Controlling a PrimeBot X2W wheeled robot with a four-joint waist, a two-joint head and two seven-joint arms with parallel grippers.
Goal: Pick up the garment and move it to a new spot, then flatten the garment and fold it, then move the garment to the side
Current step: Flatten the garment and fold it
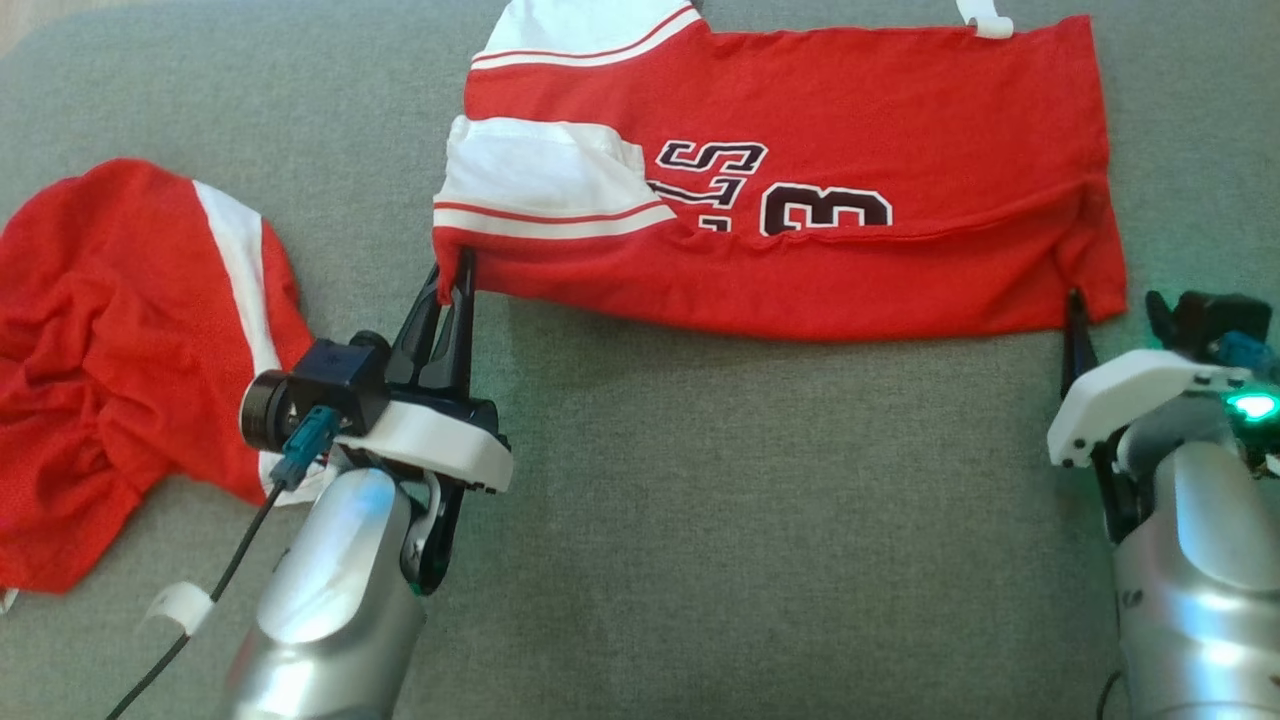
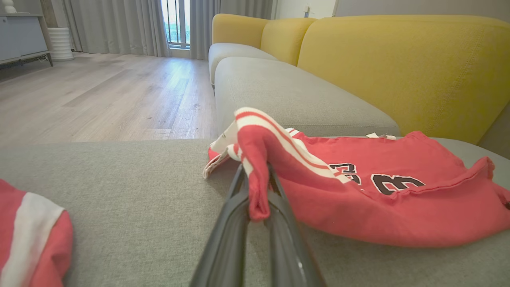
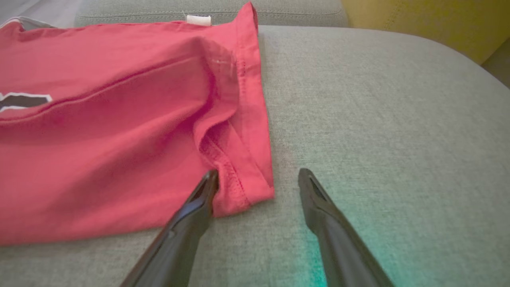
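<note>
Head view: jersey [image 1: 900, 100] long axis left-right, sleeves leftward; left jaws clench corner, right jaws spread.

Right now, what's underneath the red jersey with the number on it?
The grey cushion, visible all round the jersey lying on it. Anything beneath the folded cloth is hidden. The left tool pinches one corner.

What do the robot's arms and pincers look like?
The left forearm and right forearm are silver tubes capped by white wrist plates with black camera blocks. The left gripper and right gripper each have two long, dark, tapering fingers. A black cable with a teal plug hangs from the left wrist; a green light glows on the right.
</note>
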